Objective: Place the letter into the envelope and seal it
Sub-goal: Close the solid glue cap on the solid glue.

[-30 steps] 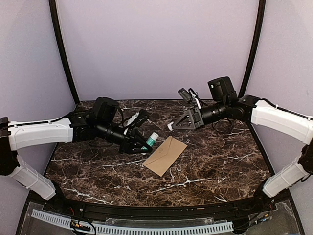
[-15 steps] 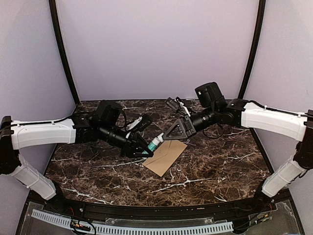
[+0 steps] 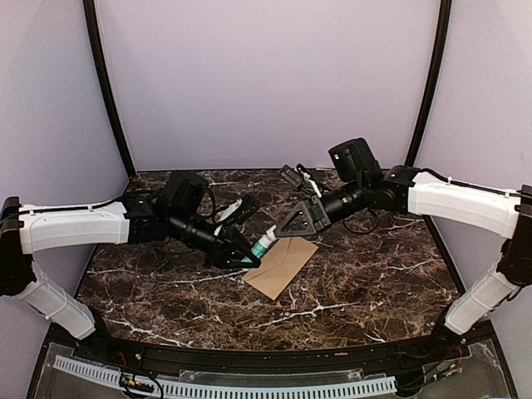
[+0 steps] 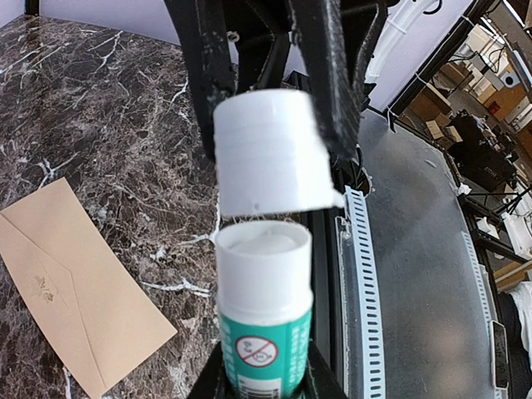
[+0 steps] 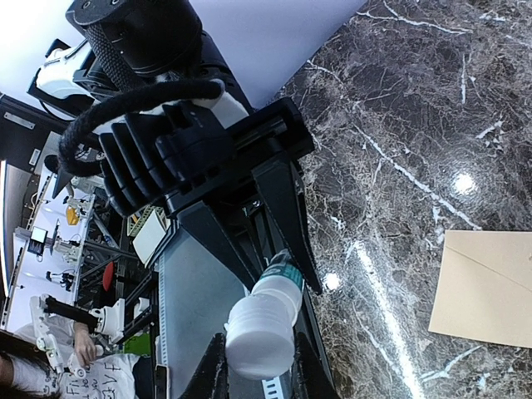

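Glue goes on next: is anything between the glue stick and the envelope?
Nothing lies on the envelope. Only the cap, held in the right tool, hangs just off the glue stick in the left tool.

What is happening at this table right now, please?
The left gripper holds a glue stick tilted above the marble table. The right gripper holds the white cap just off the open end, with a small gap between them. The tan envelope lies flat on the table beside them, untouched, with its flap folded down. No letter is in view, and whether the flap is glued cannot be told.
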Motion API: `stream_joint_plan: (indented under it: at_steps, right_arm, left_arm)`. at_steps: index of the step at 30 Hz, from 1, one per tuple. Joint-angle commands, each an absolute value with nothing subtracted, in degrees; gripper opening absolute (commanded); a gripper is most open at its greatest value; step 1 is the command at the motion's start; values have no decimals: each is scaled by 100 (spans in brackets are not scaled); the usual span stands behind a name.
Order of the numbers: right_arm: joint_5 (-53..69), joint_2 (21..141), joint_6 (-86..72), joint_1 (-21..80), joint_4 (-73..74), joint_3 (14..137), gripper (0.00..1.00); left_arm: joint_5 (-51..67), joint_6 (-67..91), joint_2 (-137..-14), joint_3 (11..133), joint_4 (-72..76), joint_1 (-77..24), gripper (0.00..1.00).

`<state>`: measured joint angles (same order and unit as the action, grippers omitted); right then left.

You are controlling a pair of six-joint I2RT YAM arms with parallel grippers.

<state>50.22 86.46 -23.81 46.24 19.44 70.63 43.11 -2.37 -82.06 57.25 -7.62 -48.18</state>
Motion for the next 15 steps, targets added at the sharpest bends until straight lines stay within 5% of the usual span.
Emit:
stream_joint_plan:
  at_steps: [1,15]
  right_arm:
    - [4780,8444,-2120,4542,2262,7343,0]
    - [4950,8500,-2230,4518,2036,7027,0]
  left_arm:
    - [4353,-340,-8162,5862,-844,-4845,0]
    - [4395,-300,-8131,5854,-775,-4848,0]
